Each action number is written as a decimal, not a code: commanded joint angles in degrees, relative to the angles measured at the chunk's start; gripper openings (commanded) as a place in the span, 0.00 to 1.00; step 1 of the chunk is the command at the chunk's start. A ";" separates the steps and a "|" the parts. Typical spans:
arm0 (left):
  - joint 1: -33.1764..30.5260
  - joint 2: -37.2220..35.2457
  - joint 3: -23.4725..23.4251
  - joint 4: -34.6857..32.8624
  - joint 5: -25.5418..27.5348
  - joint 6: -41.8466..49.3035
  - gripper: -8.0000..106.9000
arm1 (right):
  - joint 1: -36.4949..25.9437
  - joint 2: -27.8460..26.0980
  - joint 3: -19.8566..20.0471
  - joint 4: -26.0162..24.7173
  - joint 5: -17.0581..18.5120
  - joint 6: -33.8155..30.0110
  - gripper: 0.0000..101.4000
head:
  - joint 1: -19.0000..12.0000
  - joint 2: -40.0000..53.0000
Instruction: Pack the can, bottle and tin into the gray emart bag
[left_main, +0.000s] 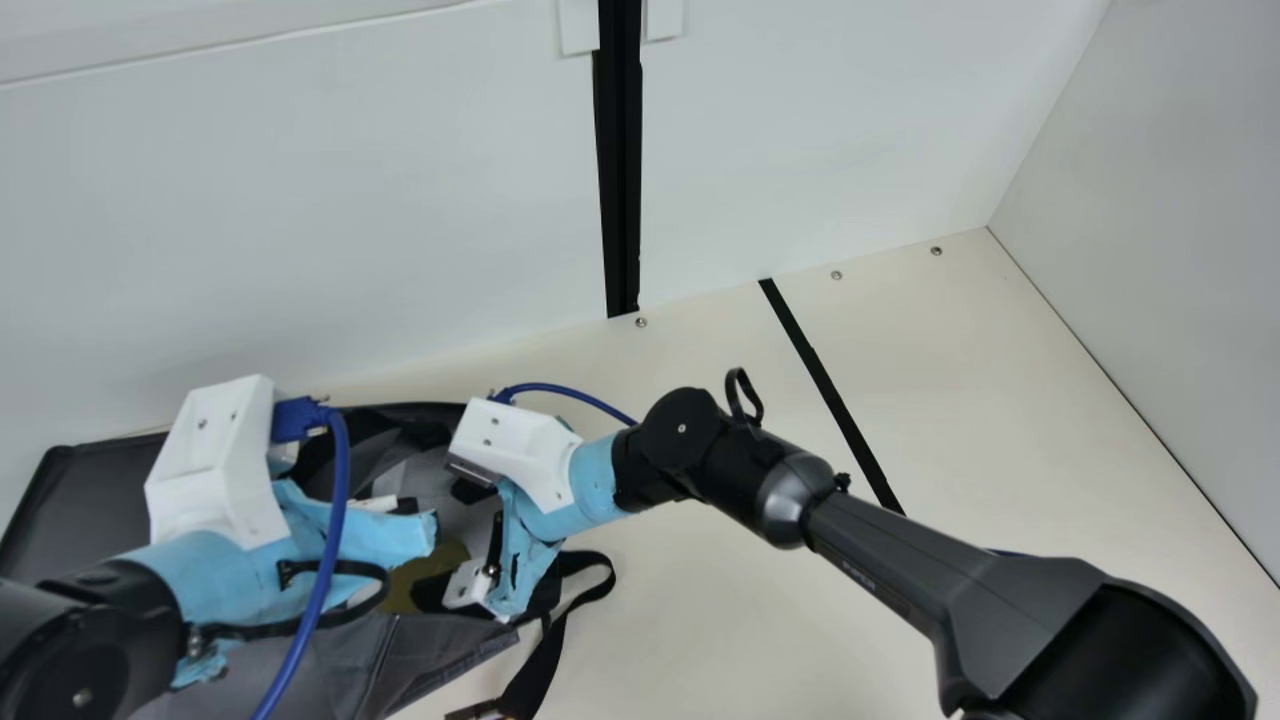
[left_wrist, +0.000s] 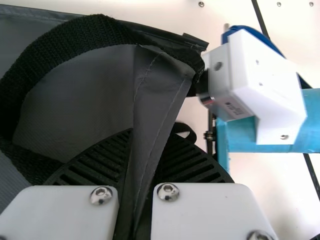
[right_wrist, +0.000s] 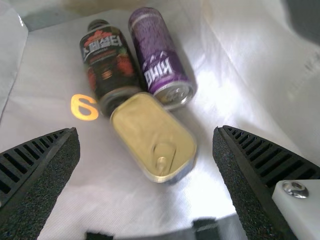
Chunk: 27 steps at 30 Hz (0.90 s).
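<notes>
In the main view, my left gripper (left_main: 402, 508) is at the gray bag (left_main: 345, 650), and my right gripper (left_main: 455, 548) is over its opening. The left wrist view has my left gripper (left_wrist: 142, 150) shut on a fold of the bag's edge (left_wrist: 160, 95). Seen in the right wrist view, my right gripper (right_wrist: 146, 150) stands open with nothing between its pads. Beyond its fingertips, inside the bag's silvery lining (right_wrist: 55, 120), lie the dark bottle (right_wrist: 110, 60), the purple can (right_wrist: 160, 60) and the gold tin (right_wrist: 152, 135). The tin touches the bottle's end.
Black bag straps (left_main: 555, 640) lie on the cream table (left_main: 690, 640) right of the bag. A black strip (left_main: 830, 390) crosses the tabletop farther right. White panels (left_main: 350, 220) stand along the back. The two wrists are close together above the bag.
</notes>
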 joint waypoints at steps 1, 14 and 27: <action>0.00 0.00 0.00 0.00 0.00 0.00 0.16 | -0.43 -0.62 0.66 -0.29 -0.06 -0.12 0.90 | -1.30 -0.05; 0.00 0.00 0.00 0.00 0.00 0.00 0.16 | -3.84 -5.31 5.29 -1.83 -0.24 -0.63 0.90 | -1.30 -0.05; 0.00 0.00 0.00 0.00 0.00 0.00 0.16 | -6.87 -9.47 8.50 -4.95 -1.09 0.77 0.90 | -1.30 -0.05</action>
